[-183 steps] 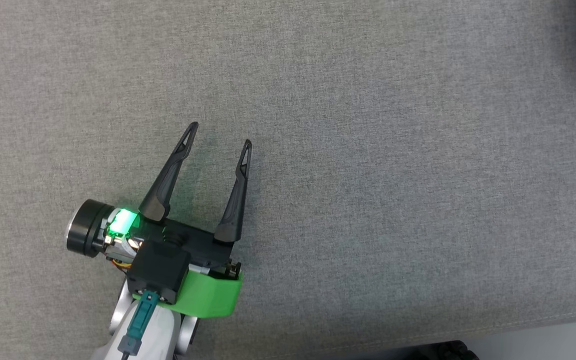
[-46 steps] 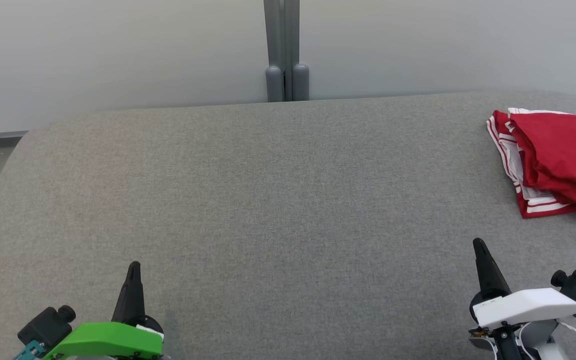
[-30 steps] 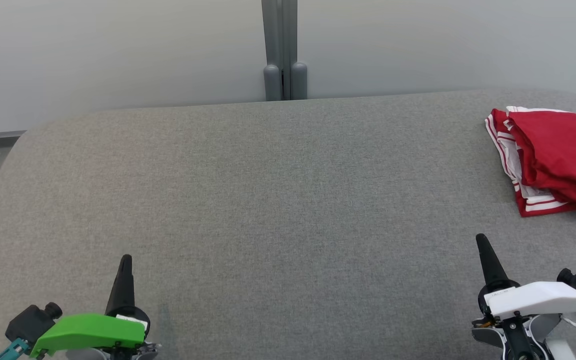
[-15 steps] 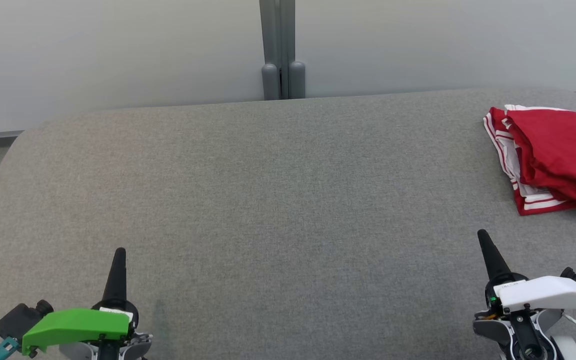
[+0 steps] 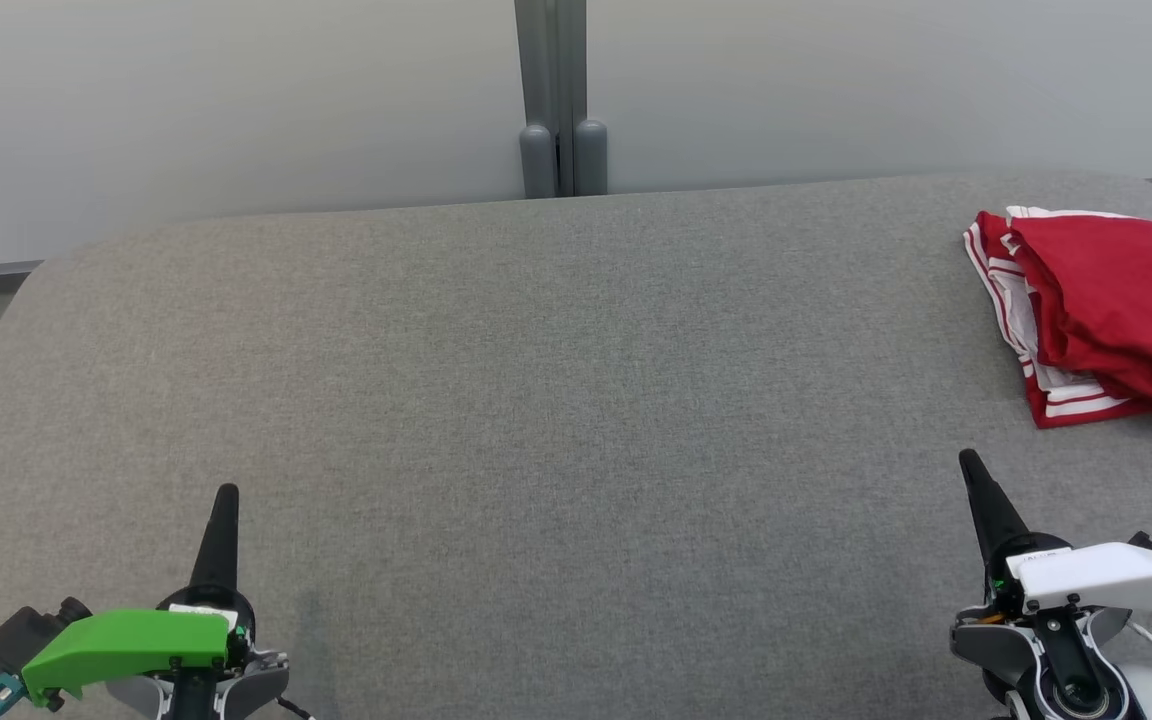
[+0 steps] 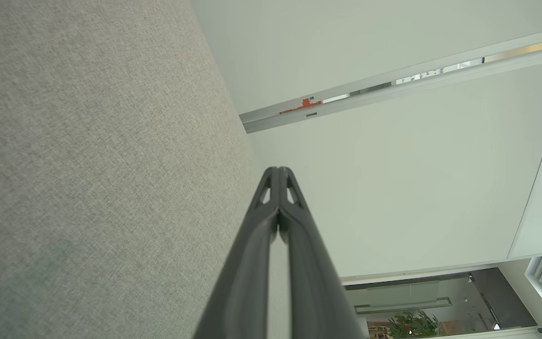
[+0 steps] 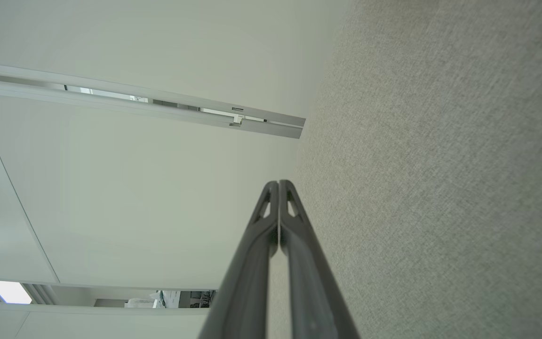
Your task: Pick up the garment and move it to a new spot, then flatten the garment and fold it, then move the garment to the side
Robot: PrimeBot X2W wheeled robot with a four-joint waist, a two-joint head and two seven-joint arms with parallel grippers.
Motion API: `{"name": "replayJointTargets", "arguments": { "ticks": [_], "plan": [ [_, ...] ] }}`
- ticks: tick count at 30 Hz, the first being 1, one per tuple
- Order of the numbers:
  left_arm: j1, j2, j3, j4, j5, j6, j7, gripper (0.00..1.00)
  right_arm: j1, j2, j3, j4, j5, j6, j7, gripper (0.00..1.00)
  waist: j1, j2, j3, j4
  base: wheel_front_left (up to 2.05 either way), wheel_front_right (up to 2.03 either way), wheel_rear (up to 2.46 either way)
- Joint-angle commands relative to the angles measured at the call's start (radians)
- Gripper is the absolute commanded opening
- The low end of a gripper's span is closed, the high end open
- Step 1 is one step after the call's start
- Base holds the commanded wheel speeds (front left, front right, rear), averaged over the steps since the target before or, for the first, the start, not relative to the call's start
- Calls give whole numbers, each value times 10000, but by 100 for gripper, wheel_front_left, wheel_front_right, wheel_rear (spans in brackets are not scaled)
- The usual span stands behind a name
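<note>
A folded red garment (image 5: 1106, 310) with white stripes lies at the far right of the grey padded table (image 5: 556, 400), partly cut off by the head view's edge. My left gripper (image 5: 224, 495) hovers at the lower left, shut and empty. My right gripper (image 5: 970, 463) sits at the lower right, also shut, well short of the garment. In the left wrist view my left gripper (image 6: 278, 170) has its fingers pressed together, and in the right wrist view the right gripper (image 7: 278, 183) is shut the same way. Both hover above the grey surface.
A pale wall runs behind the table, with a grey post (image 5: 556, 100) at its middle. The table's far corners are rounded. A wall panel seam (image 6: 393, 84) shows in the left wrist view.
Six seconds ago the head looked down at the open left gripper; the camera has since risen. Over the last second both grippers drifted slightly outward, still shut.
</note>
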Motion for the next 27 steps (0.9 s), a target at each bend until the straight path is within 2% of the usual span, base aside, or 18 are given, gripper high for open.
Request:
{"name": "replayJointTargets", "arguments": {
  "ticks": [1,27],
  "plan": [
    [-224,64,83,-14,-249,-99,57,0,-164,-17,-53,-3,223,4,67,0,0,0,3,-4,0,0,0],
    [-527,6,551,201,-2113,-318,599,0,-404,40,-365,165,2032,4,607,0,0,0,55,-88,0,0,0]
  ]
}}
